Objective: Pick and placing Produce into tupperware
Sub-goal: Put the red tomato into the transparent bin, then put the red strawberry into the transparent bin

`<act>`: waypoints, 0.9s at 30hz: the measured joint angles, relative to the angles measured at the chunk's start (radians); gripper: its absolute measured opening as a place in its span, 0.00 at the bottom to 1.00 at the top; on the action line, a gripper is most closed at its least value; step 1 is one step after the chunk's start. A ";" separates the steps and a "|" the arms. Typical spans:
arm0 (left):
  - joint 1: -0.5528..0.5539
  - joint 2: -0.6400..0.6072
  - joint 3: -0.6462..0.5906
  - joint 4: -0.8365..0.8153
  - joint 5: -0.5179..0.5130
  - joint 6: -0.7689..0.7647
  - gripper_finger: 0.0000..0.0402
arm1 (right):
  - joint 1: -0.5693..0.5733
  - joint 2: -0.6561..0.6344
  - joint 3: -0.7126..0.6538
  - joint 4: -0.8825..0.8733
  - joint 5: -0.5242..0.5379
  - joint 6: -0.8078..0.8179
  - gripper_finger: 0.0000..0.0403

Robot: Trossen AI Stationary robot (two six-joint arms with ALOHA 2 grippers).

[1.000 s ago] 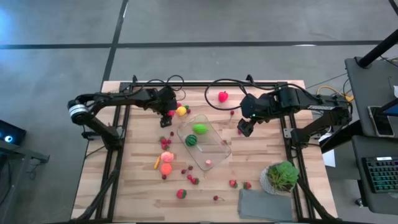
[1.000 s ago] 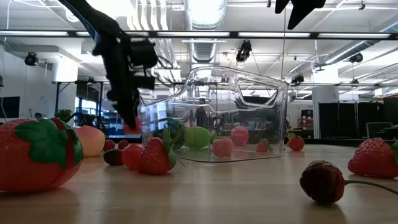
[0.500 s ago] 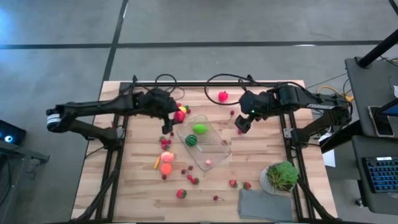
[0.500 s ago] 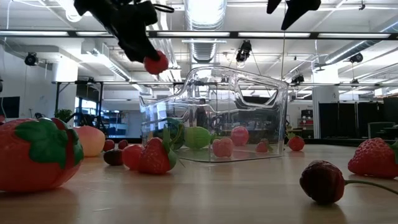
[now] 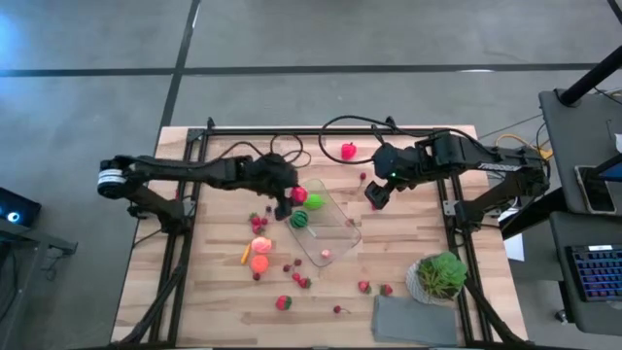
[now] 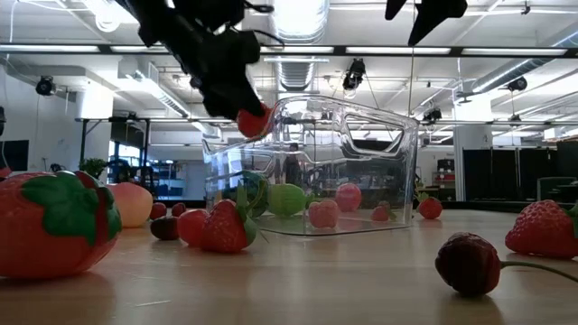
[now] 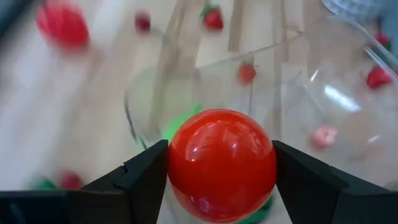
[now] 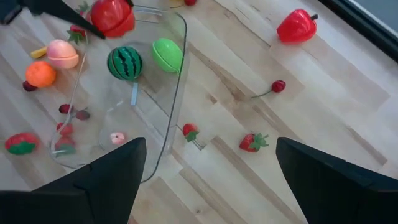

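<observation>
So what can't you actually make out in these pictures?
- Left wrist view: the table and fruit behind the red ball are smeared by motion blur.
- Low view: the right arm's jaws are cut off by the top edge.
- Low view: the big strawberry hides the fruit behind it.
- High view: the small red berries are too tiny to name.

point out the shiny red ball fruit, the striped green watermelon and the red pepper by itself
shiny round red ball fruit (image 7: 222, 165), left wrist view, centre of its front
striped dark green toy watermelon (image 8: 124, 63), right wrist view, middle of its top
glossy red toy pepper (image 8: 296, 27), right wrist view, middle of its body
</observation>
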 joint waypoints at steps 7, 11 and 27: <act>-0.027 0.074 0.000 0.001 0.046 -0.026 0.68 | 0.004 0.000 -0.012 -0.001 -0.001 0.001 0.87; -0.040 0.074 0.000 0.024 0.049 0.009 0.69 | 0.004 0.000 -0.012 0.000 0.000 0.000 0.87; -0.039 0.064 0.002 0.074 -0.012 -0.153 0.69 | 0.006 0.000 -0.012 0.005 0.080 -0.058 0.87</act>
